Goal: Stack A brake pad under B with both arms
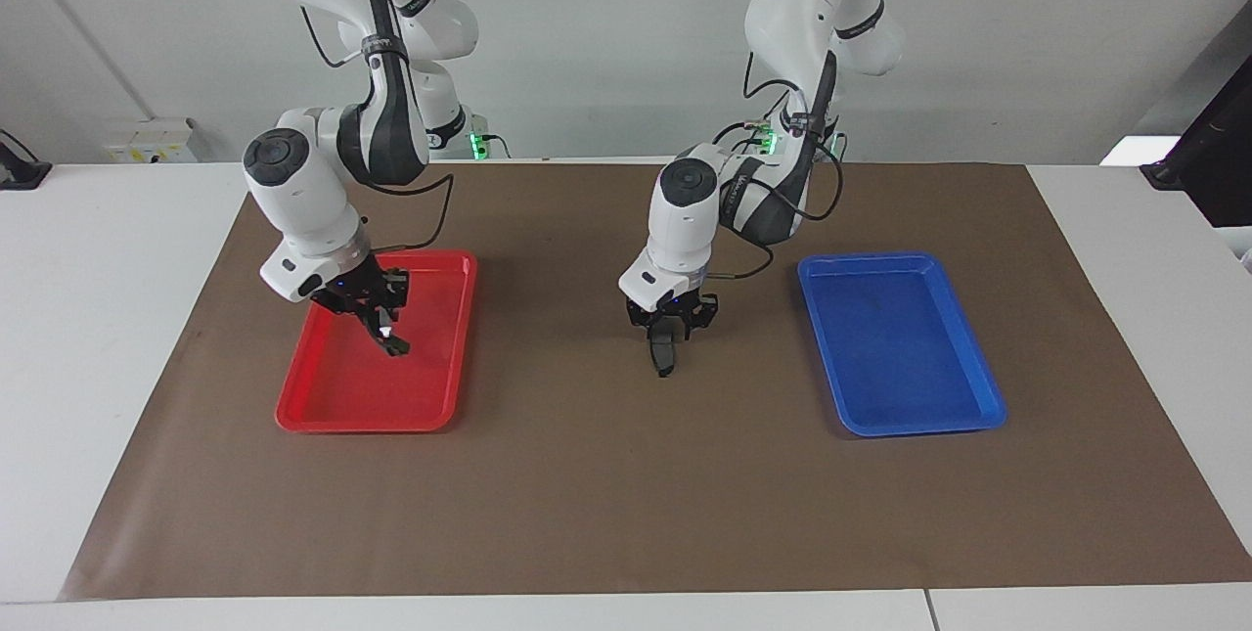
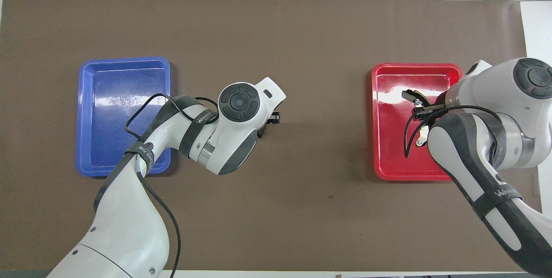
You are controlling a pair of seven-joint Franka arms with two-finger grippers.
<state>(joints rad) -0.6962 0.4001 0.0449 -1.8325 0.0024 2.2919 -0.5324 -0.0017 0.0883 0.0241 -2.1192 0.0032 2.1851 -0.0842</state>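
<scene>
The A brake pad (image 1: 664, 357), a short dark grey slab, hangs edge-on in my left gripper (image 1: 666, 332), which is opening to let it go over the brown mat between the two trays. Its lower end is at or just above the mat. In the overhead view the left wrist covers the pad. B (image 1: 393, 345), the thin black crescent with pale ends, is held tilted above the red tray (image 1: 323, 411) by my right gripper (image 1: 383, 323), which is shut on it. From overhead, B (image 2: 409, 95) sticks out of the right gripper (image 2: 424, 107) over the red tray (image 2: 388, 157).
A blue tray (image 1: 900, 347) lies on the mat toward the left arm's end, with nothing in it (image 2: 120, 140). The brown mat (image 1: 626, 494) covers most of the white table. A black cable loops off each wrist.
</scene>
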